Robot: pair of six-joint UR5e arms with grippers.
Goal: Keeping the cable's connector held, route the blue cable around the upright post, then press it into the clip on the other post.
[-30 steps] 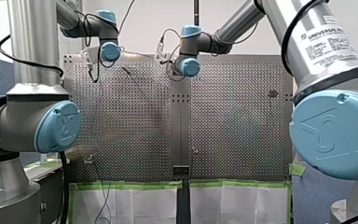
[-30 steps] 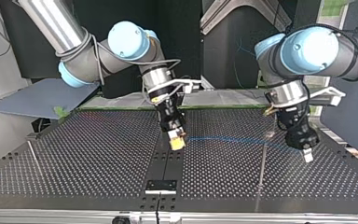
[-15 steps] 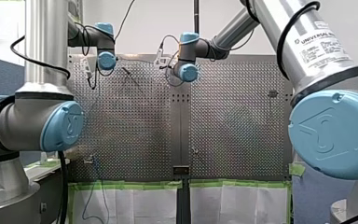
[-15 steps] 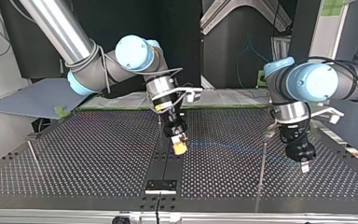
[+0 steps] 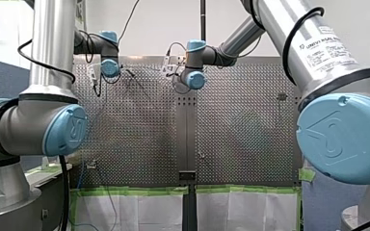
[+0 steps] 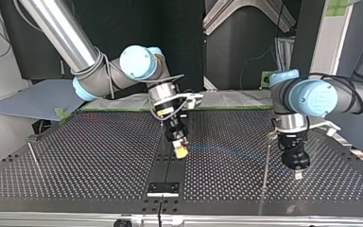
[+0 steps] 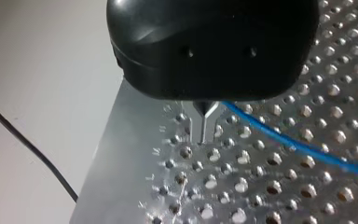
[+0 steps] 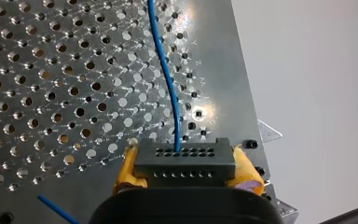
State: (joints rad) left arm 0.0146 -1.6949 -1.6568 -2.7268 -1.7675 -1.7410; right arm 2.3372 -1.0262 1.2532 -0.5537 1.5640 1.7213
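While my right gripper (image 6: 181, 150) keeps yellow pads (image 8: 127, 170) pinched on the grey rectangular connector (image 8: 185, 163), the thin blue cable (image 8: 171, 93) runs straight out of it across the perforated metal table (image 6: 75, 156). Farther along, my left gripper (image 6: 297, 174), metal fingers (image 7: 210, 126) nipped shut on the cable, has slid toward the top view's near edge beside the slim upright post (image 6: 266, 158), so the wrap looks begun.

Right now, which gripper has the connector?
My right gripper: its yellow pads clamp the grey connector. My left gripper has only the blue cable at its metal fingers.
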